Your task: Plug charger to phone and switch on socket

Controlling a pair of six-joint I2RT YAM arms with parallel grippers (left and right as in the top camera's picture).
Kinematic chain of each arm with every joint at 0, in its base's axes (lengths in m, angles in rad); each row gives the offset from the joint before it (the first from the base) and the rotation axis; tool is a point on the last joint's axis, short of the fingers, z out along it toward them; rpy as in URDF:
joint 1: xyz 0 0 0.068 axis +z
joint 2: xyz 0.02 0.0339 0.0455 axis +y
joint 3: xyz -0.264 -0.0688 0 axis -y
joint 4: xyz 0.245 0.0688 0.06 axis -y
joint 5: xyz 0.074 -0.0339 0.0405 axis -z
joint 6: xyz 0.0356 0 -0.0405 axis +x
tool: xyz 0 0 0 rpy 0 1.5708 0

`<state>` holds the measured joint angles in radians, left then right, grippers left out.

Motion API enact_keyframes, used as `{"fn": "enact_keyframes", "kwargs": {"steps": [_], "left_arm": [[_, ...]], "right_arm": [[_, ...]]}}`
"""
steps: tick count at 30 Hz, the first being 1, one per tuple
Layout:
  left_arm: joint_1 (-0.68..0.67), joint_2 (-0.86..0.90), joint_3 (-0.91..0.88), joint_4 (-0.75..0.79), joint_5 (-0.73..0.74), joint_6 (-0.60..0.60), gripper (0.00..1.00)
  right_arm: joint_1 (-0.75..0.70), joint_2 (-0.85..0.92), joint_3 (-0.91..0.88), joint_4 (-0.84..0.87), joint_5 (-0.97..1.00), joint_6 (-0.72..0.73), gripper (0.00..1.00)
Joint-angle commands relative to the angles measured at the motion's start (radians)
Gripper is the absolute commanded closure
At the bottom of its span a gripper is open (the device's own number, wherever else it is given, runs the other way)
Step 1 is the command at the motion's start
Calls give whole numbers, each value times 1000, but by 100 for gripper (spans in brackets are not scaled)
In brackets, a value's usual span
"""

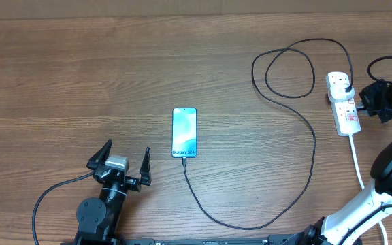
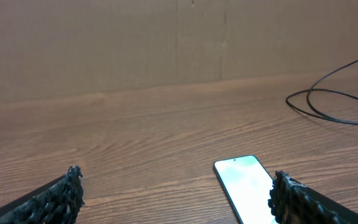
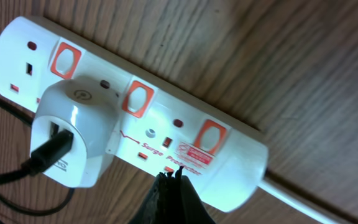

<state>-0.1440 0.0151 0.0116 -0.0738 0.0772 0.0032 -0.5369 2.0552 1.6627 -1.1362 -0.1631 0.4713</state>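
White power strip (image 1: 344,107) lies far right on the wood surface (image 1: 80,68), long axis running away from the robot, red switches (image 3: 137,98) facing up. Right hand (image 3: 174,185), pinched together and empty, sits just beside its long side. Left hand (image 1: 123,162) is spread wide by the phone (image 1: 184,132). Charger cable (image 1: 313,153) looks seated in the phone.

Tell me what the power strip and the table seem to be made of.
Power strip: likely hard white plastic, glossy; light gleams on its rounded edges. Table: wood or wood-look laminate, matte; brown grain lines run across it.
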Motion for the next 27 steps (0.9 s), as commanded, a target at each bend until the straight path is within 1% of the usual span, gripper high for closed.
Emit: {"fn": "enact_keyframes", "kwargs": {"steps": [1, 10, 20, 27], "left_arm": [[0, -10, -7, 2, -7, 19, 0], [0, -10, -7, 2, -7, 19, 1], [0, -10, -7, 2, -7, 19, 0], [0, -10, -7, 2, -7, 19, 0]], "right_arm": [[-3, 35, 26, 14, -74, -9, 96], [-2, 50, 26, 86, -86, 13, 96], [-1, 85, 26, 116, -86, 34, 96], [-1, 109, 26, 158, -132, 58, 96]]}}
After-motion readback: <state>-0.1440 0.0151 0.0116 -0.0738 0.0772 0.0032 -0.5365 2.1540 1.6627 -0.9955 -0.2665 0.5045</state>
